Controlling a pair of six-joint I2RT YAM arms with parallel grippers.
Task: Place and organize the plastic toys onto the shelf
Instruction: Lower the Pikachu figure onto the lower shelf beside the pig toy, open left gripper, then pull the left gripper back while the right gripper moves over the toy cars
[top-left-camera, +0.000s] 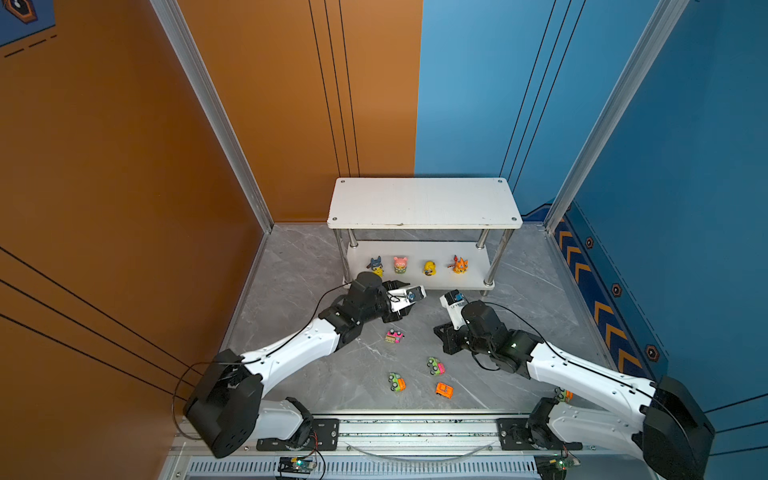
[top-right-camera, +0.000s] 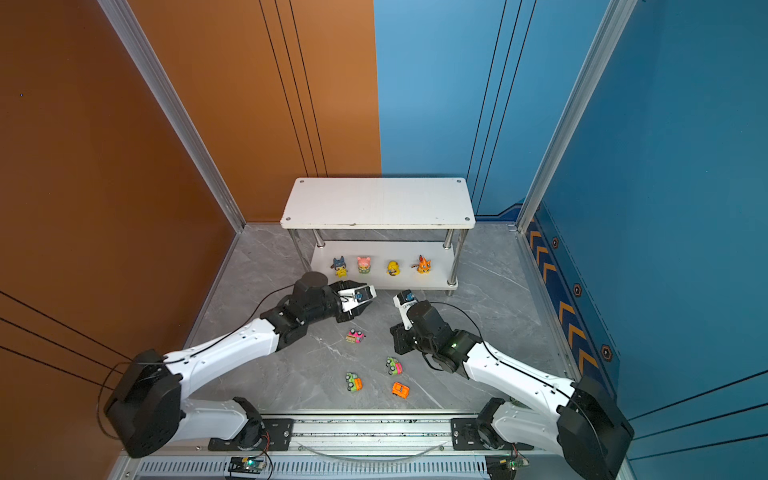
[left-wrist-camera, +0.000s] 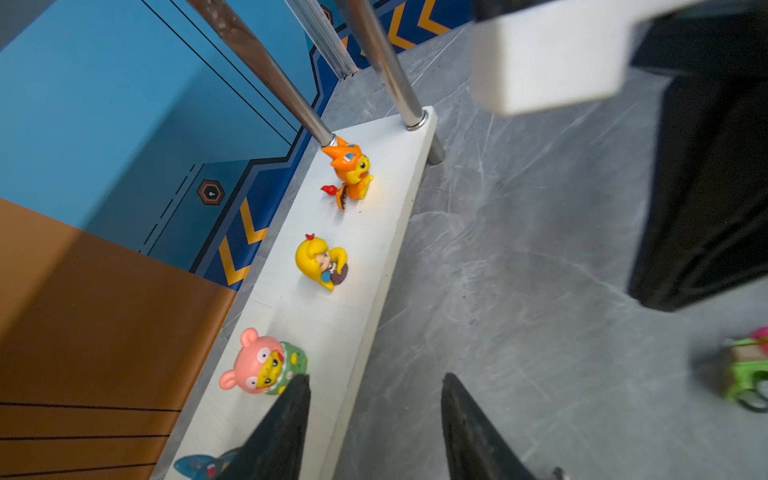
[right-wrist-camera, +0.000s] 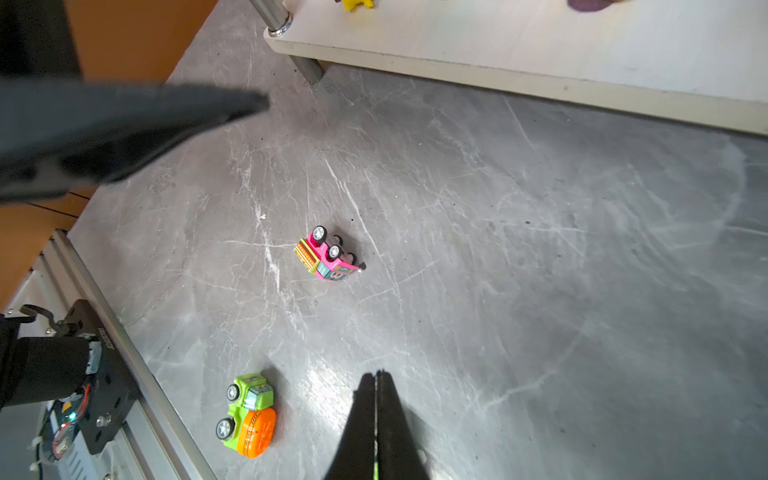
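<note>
The shelf (top-left-camera: 424, 203) (top-right-camera: 378, 203) stands at the back. On its lower board (left-wrist-camera: 374, 249) stand a blue-and-yellow figurine (top-left-camera: 376, 266), a pink one (top-left-camera: 400, 264) (left-wrist-camera: 257, 365), a yellow one (top-left-camera: 429, 268) (left-wrist-camera: 322, 262) and an orange one (top-left-camera: 459, 264) (left-wrist-camera: 349, 170). On the floor lie a pink car (top-left-camera: 394, 336) (right-wrist-camera: 328, 255) tipped on its side, a green-and-pink car (top-left-camera: 435, 365), a green-and-orange car (top-left-camera: 397, 382) (right-wrist-camera: 247, 415) and an orange car (top-left-camera: 444, 390). My left gripper (top-left-camera: 407, 300) (left-wrist-camera: 376, 378) is open and empty at the board's front edge. My right gripper (top-left-camera: 441, 332) (right-wrist-camera: 376, 374) is shut and empty above the floor.
Another small car (top-left-camera: 563, 394) peeks out from under the right arm near the front rail (top-left-camera: 415, 428). Orange and blue walls close the cell on the left, back and right. The shelf's chrome legs (left-wrist-camera: 390, 62) stand at the board's corners.
</note>
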